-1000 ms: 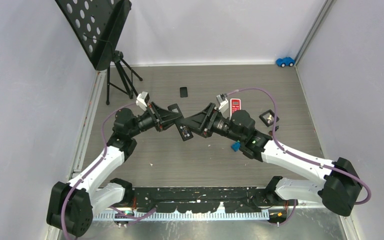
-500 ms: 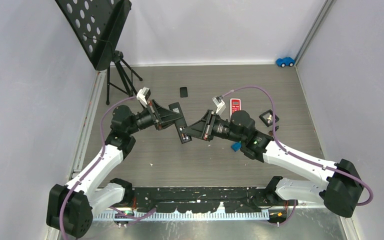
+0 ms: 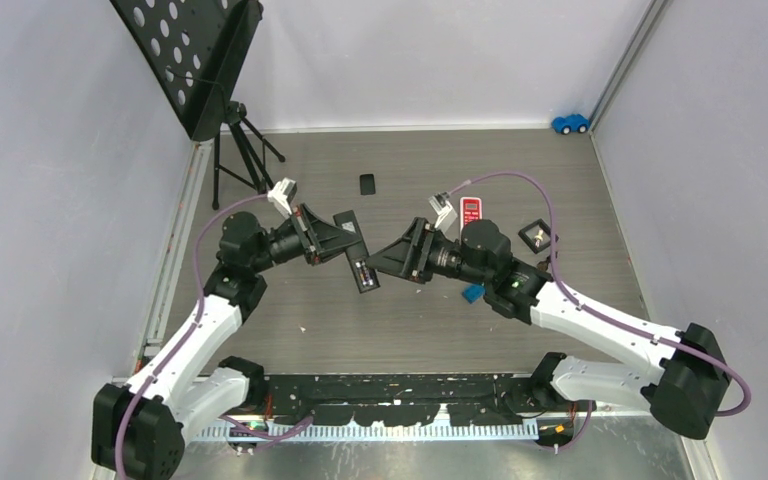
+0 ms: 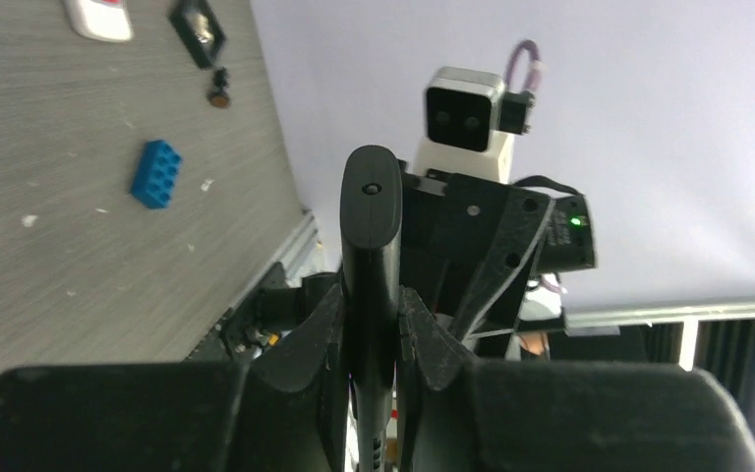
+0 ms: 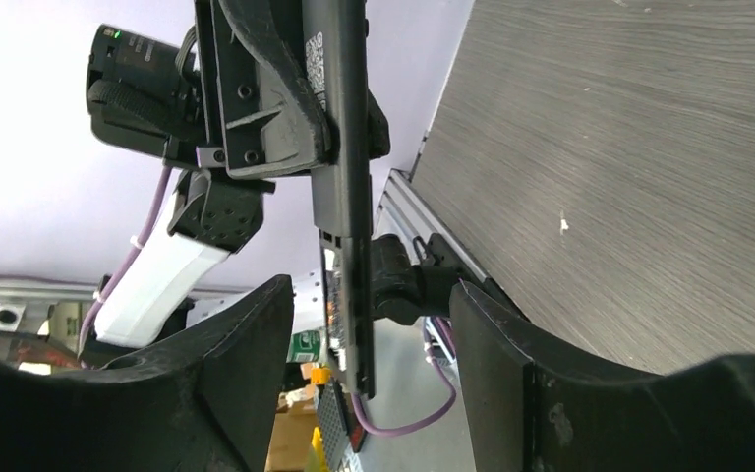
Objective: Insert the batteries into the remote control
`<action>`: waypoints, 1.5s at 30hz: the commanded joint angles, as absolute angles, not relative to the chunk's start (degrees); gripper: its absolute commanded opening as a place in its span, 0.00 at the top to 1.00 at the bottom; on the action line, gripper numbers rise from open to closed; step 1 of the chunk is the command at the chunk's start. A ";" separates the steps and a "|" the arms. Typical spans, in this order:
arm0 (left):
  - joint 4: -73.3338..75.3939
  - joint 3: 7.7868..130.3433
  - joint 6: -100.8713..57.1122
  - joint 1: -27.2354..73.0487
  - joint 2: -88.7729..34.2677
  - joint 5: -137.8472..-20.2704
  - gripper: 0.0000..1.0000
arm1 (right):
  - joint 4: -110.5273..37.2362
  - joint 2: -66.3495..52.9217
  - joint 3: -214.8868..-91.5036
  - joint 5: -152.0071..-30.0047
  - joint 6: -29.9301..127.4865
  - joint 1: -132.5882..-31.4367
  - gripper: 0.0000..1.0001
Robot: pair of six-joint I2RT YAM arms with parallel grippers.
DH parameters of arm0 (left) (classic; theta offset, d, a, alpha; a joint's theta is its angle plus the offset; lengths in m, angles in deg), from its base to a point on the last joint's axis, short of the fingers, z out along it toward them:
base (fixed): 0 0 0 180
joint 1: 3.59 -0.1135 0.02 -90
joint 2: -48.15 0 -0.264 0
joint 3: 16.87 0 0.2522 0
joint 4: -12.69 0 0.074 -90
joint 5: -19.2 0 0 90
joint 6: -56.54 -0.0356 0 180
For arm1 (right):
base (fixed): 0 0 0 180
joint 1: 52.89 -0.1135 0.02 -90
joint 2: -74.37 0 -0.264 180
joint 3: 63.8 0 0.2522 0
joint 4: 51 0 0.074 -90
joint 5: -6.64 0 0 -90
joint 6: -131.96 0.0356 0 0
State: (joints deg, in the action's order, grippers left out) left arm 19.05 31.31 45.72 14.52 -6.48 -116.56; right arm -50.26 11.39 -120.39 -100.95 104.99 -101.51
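Observation:
My left gripper [image 3: 352, 248] is shut on a black remote control [image 3: 362, 268] and holds it in the air over the middle of the table. In the left wrist view the remote [image 4: 371, 226] stands edge-on, clamped between the fingers of that gripper [image 4: 372, 307]. My right gripper [image 3: 384, 262] faces it, open. In the right wrist view the remote's [image 5: 342, 167] lower end hangs between the wide-apart fingers of the right gripper [image 5: 369, 300], touching neither. A tiny dark cylinder [image 4: 218, 95], perhaps a battery, lies on the table. I cannot make out any batteries in the remote.
A red-and-white remote [image 3: 471, 210] lies behind the right arm, and a blue block [image 3: 472, 293] lies under it. A small black cover [image 3: 367, 184] and a black square frame [image 3: 537, 235] lie on the table. A music stand [image 3: 215, 110] is at the back left and a blue toy car [image 3: 569, 123] at the back right.
The left gripper has drifted slightly toward me with the remote. The right gripper followed it and still faces the remote's end.

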 commanded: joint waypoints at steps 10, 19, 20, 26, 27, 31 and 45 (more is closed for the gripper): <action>-13.40 32.90 23.70 8.72 -2.74 -100.47 1.00 | -9.21 -11.91 -152.25 -73.55 102.94 -93.83 0.65; -20.74 35.83 17.57 8.30 -2.83 -93.87 1.00 | -5.34 -48.24 -186.89 -72.67 100.32 -90.50 0.64; -21.70 36.14 16.69 8.21 -2.75 -93.15 1.00 | -6.84 -50.73 -189.24 -72.51 98.22 -90.50 0.63; -26.65 37.82 14.54 7.85 -1.97 -90.95 1.00 | -27.75 -55.63 -185.59 -69.68 90.93 -90.46 0.56; -27.10 37.86 14.20 7.76 -1.70 -90.63 1.00 | -28.70 -56.61 -185.91 -69.32 90.27 -90.42 0.55; -29.28 38.71 12.62 7.57 -1.24 -89.67 1.00 | -30.56 -60.77 -188.56 -69.68 86.86 -90.41 0.51; -31.05 39.35 11.76 7.44 -1.13 -89.78 1.00 | -20.51 -71.67 -201.69 -64.43 89.44 -90.01 0.56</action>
